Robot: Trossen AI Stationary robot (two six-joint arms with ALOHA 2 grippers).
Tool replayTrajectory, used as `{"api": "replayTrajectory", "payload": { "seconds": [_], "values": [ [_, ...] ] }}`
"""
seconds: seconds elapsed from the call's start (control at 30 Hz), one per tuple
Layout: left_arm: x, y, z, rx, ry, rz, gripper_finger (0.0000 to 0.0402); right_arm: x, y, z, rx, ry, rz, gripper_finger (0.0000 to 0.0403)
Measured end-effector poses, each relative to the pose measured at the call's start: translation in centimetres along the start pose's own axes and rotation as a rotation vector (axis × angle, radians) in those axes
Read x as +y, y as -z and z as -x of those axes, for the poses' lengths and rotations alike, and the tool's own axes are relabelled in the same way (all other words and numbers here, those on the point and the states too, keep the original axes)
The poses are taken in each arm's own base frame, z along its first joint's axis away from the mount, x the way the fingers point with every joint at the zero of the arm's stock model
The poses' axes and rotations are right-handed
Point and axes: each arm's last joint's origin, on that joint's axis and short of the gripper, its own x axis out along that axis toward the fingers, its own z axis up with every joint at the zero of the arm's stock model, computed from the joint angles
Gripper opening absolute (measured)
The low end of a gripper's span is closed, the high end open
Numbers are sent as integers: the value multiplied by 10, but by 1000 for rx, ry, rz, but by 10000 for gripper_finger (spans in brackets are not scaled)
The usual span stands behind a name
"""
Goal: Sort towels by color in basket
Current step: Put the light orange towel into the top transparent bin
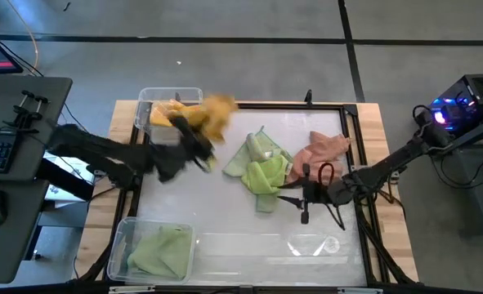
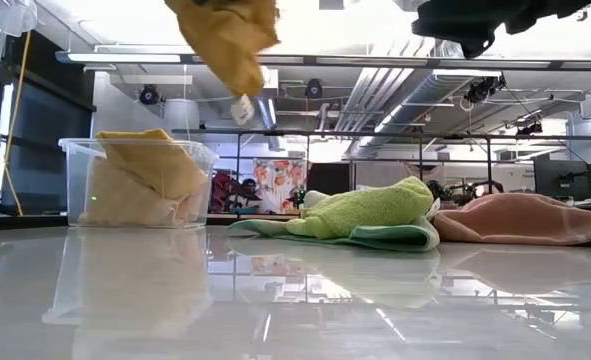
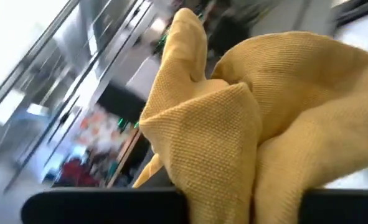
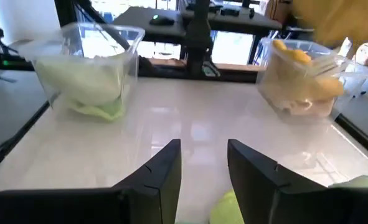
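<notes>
Table, high view: white table [image 1: 225,245]; left gripper [image 1: 194,137] holds a yellow towel [image 1: 216,113] beside the yellow bin [image 1: 163,102].
Low view: towel hangs high; pile [image 2: 365,215] lies mid-table.
Left wrist: cloth bunched in its fingers.
Right wrist: right gripper [image 4: 203,165] narrowly parted, empty.
Risk: towel may drape over the bin's rim.

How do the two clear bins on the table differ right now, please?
The far bin holds yellow and peach towels; the near bin holds a green towel. The left gripper holds a mustard towel raised beside the far bin; nothing hovers by the near bin. Both are clear plastic.
</notes>
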Motion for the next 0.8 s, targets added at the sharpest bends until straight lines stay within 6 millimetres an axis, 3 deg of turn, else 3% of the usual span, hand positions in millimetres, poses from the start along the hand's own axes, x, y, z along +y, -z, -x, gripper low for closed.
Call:
{"api": "replayTrajectory", "payload": {
  "seconds": [0.13,0.27,0.37,0.53,0.8],
  "values": [
    [56,35,-21,71,-44,150,19,3,7,-6,29,30,-11,126],
    [85,79,-39,168,36,322,18,4,11,-9,44,40,-25,126],
    [88,111,-55,291,43,388,18,4,11,-9,44,40,-26,126],
    [74,158,-80,471,26,423,25,4,11,-9,43,39,-26,126],
    [67,182,-89,571,232,644,104,4,11,-9,43,39,-26,126]
  ]
}}
